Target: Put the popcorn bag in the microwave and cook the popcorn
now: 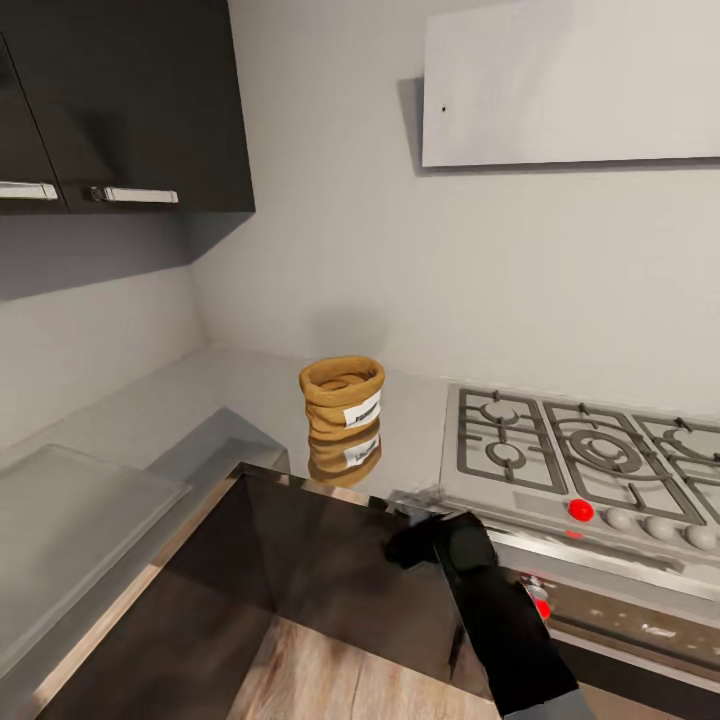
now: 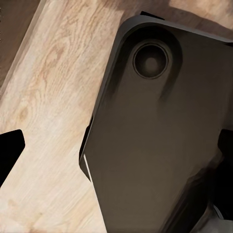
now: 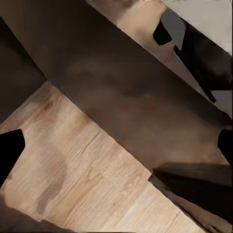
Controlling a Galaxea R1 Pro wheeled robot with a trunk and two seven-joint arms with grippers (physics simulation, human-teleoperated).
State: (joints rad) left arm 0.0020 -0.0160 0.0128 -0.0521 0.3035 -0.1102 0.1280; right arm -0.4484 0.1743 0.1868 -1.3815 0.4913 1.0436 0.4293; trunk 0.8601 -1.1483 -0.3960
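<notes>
head view, left to right: two dark wall cabinets up in the corner, each with one pale bar handle, so two handles counted. below them the grey glossy worktop wraps round the corner. a flat pale slab lies at the near left, what it is i cannot tell.

one popcorn bag stands upright on the worktop, well back near the wall, tan with a thick rolled rim and one white label facing front-right. its mirror image shows in the gloss just below it. bag is open at the top; contents not visible from here.

just beside it to the right, one steel hob set in the worktop; three burner grates partly in frame, one red knob on the front strip and at least three grey ones. a second red spot sits lower, on the dark oven front. one pale hood panel on the wall above.

right arm: dark link rising from the lower edge, slanting up and left, its end near the worktop's front edge, well short of the bag.

left wrist view: fingers dark at both side edges, spread wide, pinching nothing, over wood floor and a dark rounded robot part.

right wrist view: fingers likewise spread apart, empty, over wood floor and dark cabinet front.
</notes>
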